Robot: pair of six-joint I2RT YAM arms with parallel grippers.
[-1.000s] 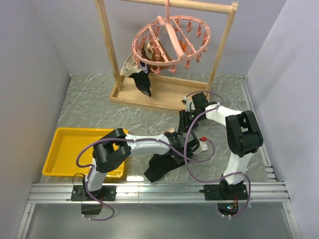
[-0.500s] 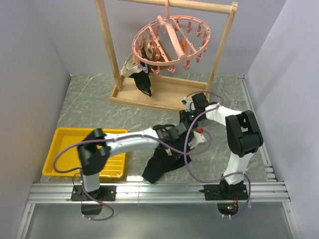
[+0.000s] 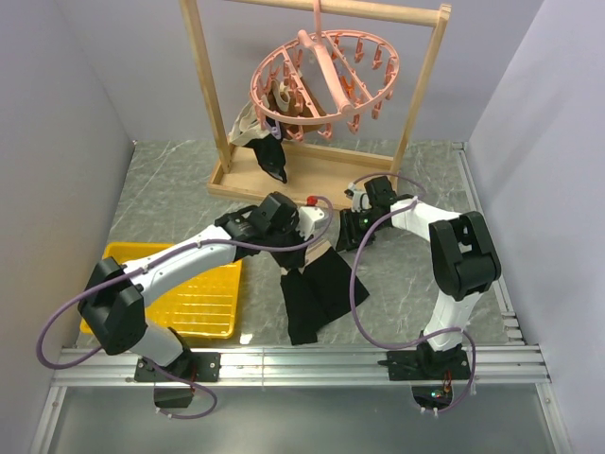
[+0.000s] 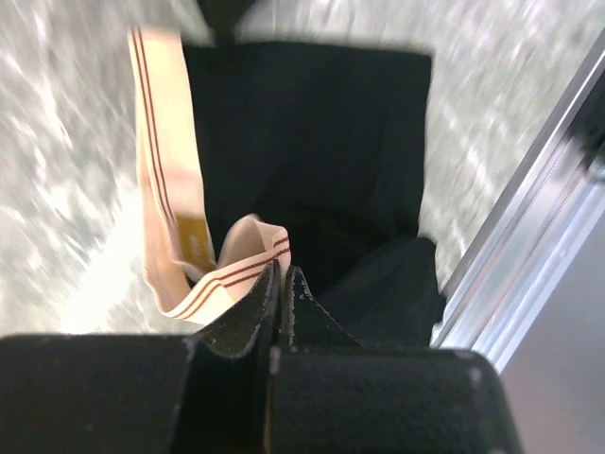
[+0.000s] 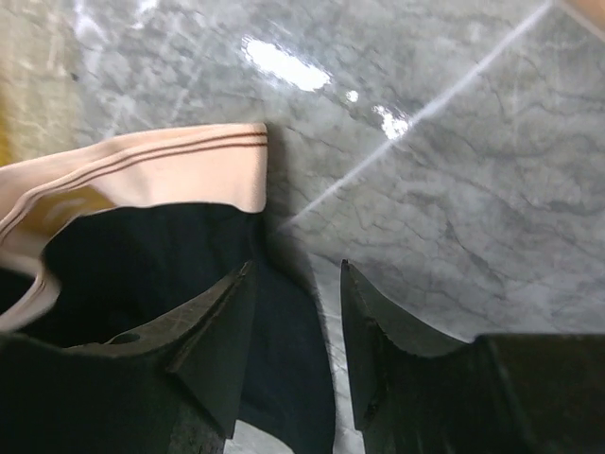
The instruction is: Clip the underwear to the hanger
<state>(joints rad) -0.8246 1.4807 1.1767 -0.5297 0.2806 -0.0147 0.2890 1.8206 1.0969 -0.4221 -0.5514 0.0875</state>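
A: Where's the underwear [image 3: 317, 288]?
B: Mid desk [image 3: 170, 199], in front of wooden rack [image 3: 203, 95]. L tool [image 4: 281, 276] clenched on its tan-pink waistband [image 4: 165, 189]; black fabric trails down to the desk.
A: R tool [image 5: 295, 284]?
B: Released, jaws apart, just beside the waistband. Hanger [image 3: 324, 71] hangs from rack's top bar, well apart.
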